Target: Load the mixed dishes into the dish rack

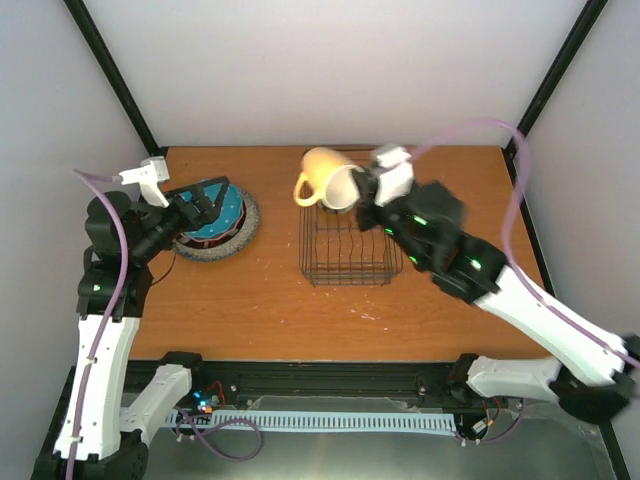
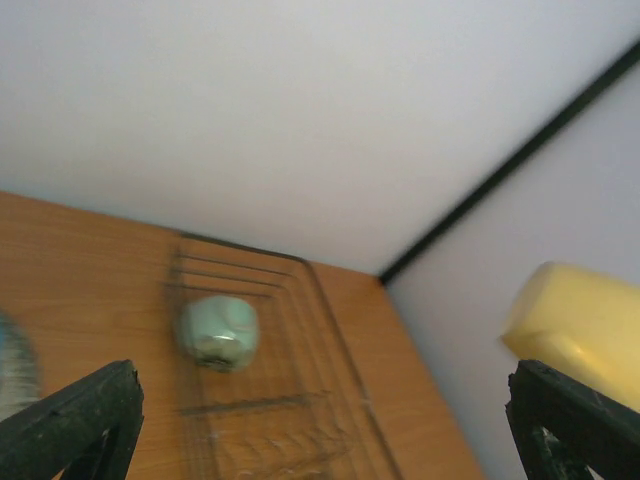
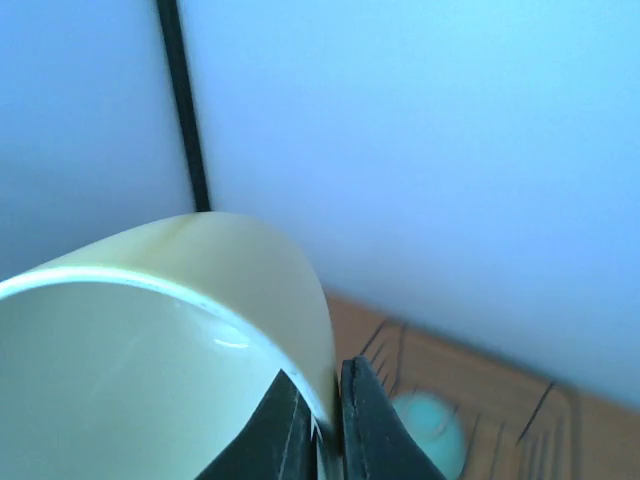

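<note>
My right gripper (image 1: 358,188) is shut on the rim of the yellow mug (image 1: 325,178) and holds it tilted in the air above the far end of the dish rack (image 1: 345,250). In the right wrist view the fingers (image 3: 365,420) pinch the mug wall (image 3: 200,300). The pale green bowl (image 2: 218,332) sits inside the rack and also shows in the right wrist view (image 3: 432,432). My left gripper (image 1: 208,203) is open and empty high above the blue dotted plate (image 1: 222,212), which lies on the grey speckled plate (image 1: 240,236). The pink-red plate is not clearly visible.
The wooden table (image 1: 240,310) is enclosed by white walls with black frame posts (image 1: 120,90). In the left wrist view the rack (image 2: 300,400) lies ahead, with the mug (image 2: 585,325) at the right edge.
</note>
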Tool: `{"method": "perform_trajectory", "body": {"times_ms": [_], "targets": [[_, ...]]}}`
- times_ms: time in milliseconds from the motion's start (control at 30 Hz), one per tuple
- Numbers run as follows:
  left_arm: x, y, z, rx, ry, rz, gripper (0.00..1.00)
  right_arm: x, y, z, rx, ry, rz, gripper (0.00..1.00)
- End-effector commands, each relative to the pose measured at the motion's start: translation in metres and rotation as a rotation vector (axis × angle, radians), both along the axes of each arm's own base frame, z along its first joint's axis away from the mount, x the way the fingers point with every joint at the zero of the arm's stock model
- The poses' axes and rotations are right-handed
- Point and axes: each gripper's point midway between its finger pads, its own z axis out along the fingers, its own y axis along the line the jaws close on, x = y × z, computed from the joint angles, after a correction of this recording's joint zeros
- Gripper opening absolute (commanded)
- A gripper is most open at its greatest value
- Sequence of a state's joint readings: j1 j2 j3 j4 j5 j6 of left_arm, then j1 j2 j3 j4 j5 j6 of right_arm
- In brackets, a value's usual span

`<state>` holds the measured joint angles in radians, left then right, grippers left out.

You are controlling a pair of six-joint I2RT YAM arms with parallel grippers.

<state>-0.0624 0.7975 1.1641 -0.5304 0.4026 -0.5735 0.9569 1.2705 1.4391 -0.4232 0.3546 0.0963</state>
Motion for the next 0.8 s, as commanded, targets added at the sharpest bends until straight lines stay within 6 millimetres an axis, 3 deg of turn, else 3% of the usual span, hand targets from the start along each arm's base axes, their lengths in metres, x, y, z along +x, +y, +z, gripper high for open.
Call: {"method": "perform_trajectory", "body": {"times_ms": [0,33,100,267,400,533,767], "targets": [[-0.001,-0.049,0.012,-0.229,-0.007,-0.324,1.00,-0.015,-0.047,0.052,0.084,-0.427,-0.067,0.03],[0.001,-0.058,0.009,-0.272,0.006,-0.398,1.00,-0.021,-0.052,0.040,0.070,-0.488,-0.050,0.03],[0.003,-0.073,0.000,-0.367,0.052,-0.537,1.00,-0.026,-0.065,0.040,0.086,-0.583,-0.052,0.03],[0.008,-0.090,-0.002,-0.448,0.066,-0.758,1.00,-0.008,-0.073,0.021,0.073,-0.645,-0.033,0.03],[0.020,-0.096,-0.004,-0.440,0.096,-0.808,1.00,0.020,-0.076,0.018,0.090,-0.686,-0.069,0.03],[0.039,-0.101,-0.024,-0.446,0.153,-0.829,1.00,0.048,-0.067,0.013,0.102,-0.707,-0.077,0.03],[0.066,-0.120,-0.062,-0.490,0.251,-0.887,1.00,0.062,-0.056,0.015,0.128,-0.741,-0.042,0.03]]}}
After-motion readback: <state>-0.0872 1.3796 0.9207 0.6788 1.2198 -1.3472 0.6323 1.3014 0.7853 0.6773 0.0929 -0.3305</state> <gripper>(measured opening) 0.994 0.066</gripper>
